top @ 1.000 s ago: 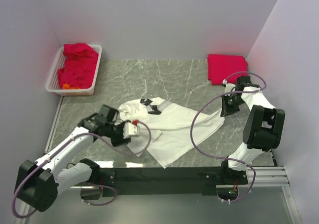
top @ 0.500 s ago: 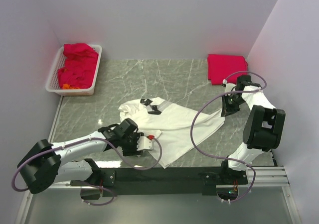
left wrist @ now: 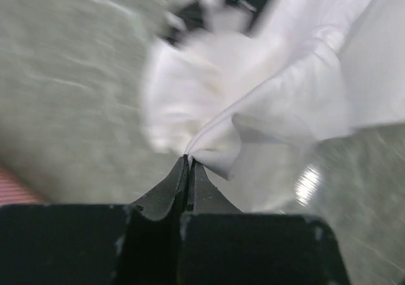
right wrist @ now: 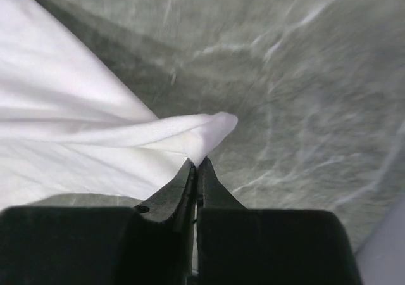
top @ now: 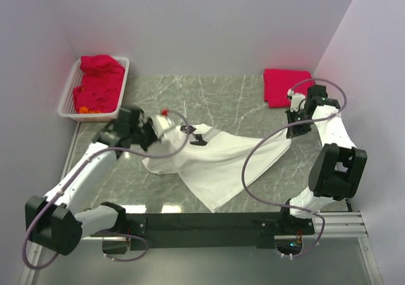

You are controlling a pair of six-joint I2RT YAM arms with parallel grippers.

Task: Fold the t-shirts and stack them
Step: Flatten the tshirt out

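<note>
A white t-shirt (top: 218, 161) with a black collar mark (top: 197, 137) lies stretched across the middle of the marble table. At the shirt's left side, my left gripper (top: 154, 135) is shut on an edge of it. The left wrist view shows the closed tips (left wrist: 188, 161) pinching a fold of the white cloth (left wrist: 285, 107). My right gripper (top: 291, 130) is shut on the shirt's right corner. In the right wrist view that corner (right wrist: 202, 133) is peaked between the closed tips (right wrist: 197, 163). A folded red t-shirt (top: 288, 86) lies at the back right.
A white basket (top: 68, 101) holding crumpled red shirts (top: 98, 82) stands at the back left, against the wall. Grey walls close the table on the left, back and right. The black rail (top: 209, 223) carrying both arm bases runs along the near edge.
My left gripper closed on the shirt's edge and swung from the near side back and left, dragging the cloth. The right gripper moved slightly farther back, and the shirt is now pulled out between them.
</note>
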